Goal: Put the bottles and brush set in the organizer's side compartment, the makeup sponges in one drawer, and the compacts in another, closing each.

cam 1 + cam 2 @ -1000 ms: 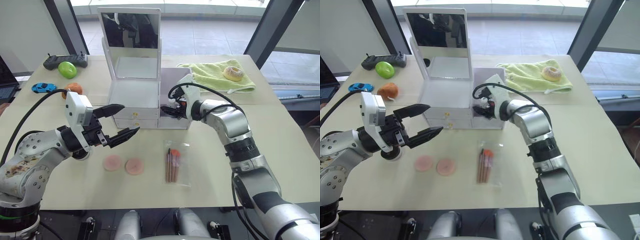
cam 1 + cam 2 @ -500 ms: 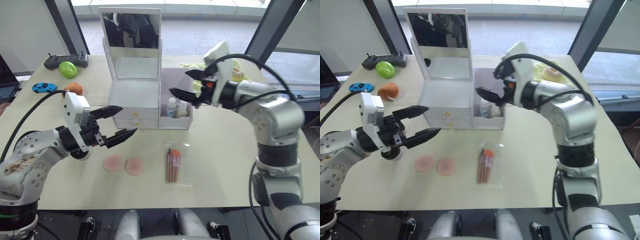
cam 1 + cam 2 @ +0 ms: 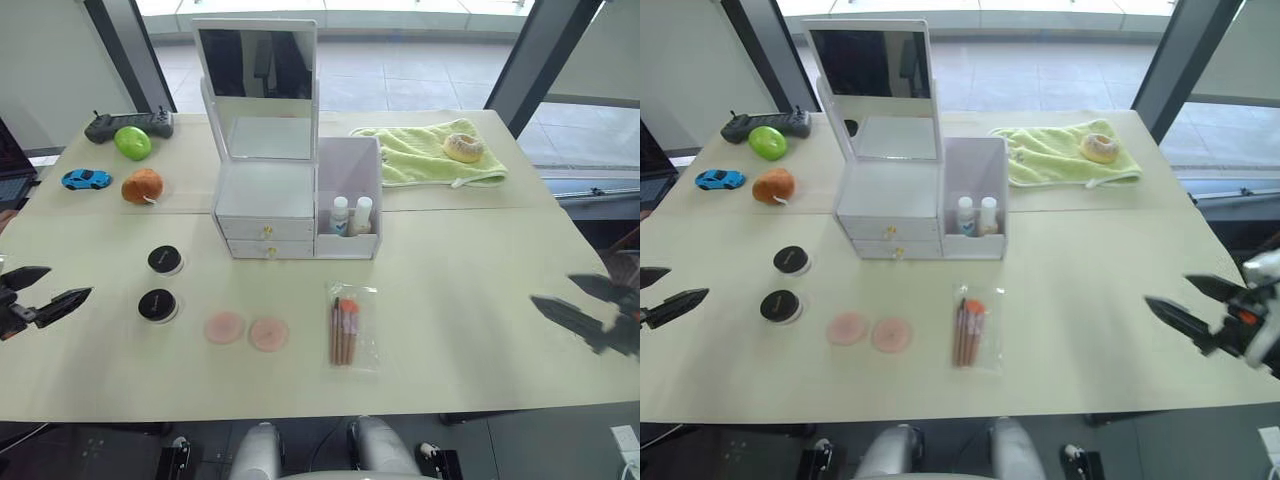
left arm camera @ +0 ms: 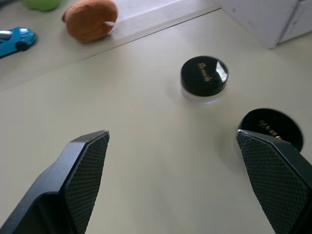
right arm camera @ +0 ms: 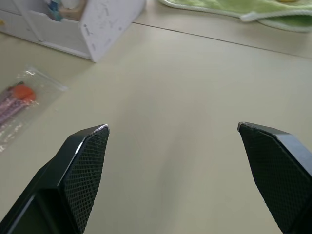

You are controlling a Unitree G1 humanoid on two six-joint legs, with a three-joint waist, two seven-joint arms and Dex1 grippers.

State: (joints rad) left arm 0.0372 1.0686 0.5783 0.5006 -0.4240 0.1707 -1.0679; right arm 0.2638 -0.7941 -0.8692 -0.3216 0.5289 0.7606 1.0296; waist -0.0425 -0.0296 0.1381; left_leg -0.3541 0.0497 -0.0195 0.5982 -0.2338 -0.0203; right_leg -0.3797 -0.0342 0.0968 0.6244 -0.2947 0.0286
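Note:
The white organizer (image 3: pixel 268 198) stands mid-table with its mirror upright and both gold-knobbed drawers shut. Two bottles (image 3: pixel 350 215) stand in its side compartment (image 3: pixel 349 160). The brush set (image 3: pixel 347 326) lies in its clear sleeve in front of that compartment. Left of it lie two pink makeup sponges (image 3: pixel 246 330). Two black-lidded compacts (image 3: pixel 165 260) (image 3: pixel 158 304) sit further left; they also show in the left wrist view (image 4: pixel 204 75). My left gripper (image 3: pixel 68 281) hangs open at the table's left edge, holding nothing. My right gripper (image 3: pixel 552 289) is open and holds nothing near the right edge.
At the back right, a green towel (image 3: pixel 425 158) carries a doughnut (image 3: pixel 466 147). The back left corner holds a black controller (image 3: pixel 128 122), a green fruit (image 3: pixel 133 141), a blue toy car (image 3: pixel 87 178) and an orange fruit (image 3: pixel 143 185).
My right gripper came up out of the side compartment, leaving the bottles there, and drew back to the table's right edge. The left gripper withdrew to the left edge, uncovering the compacts.

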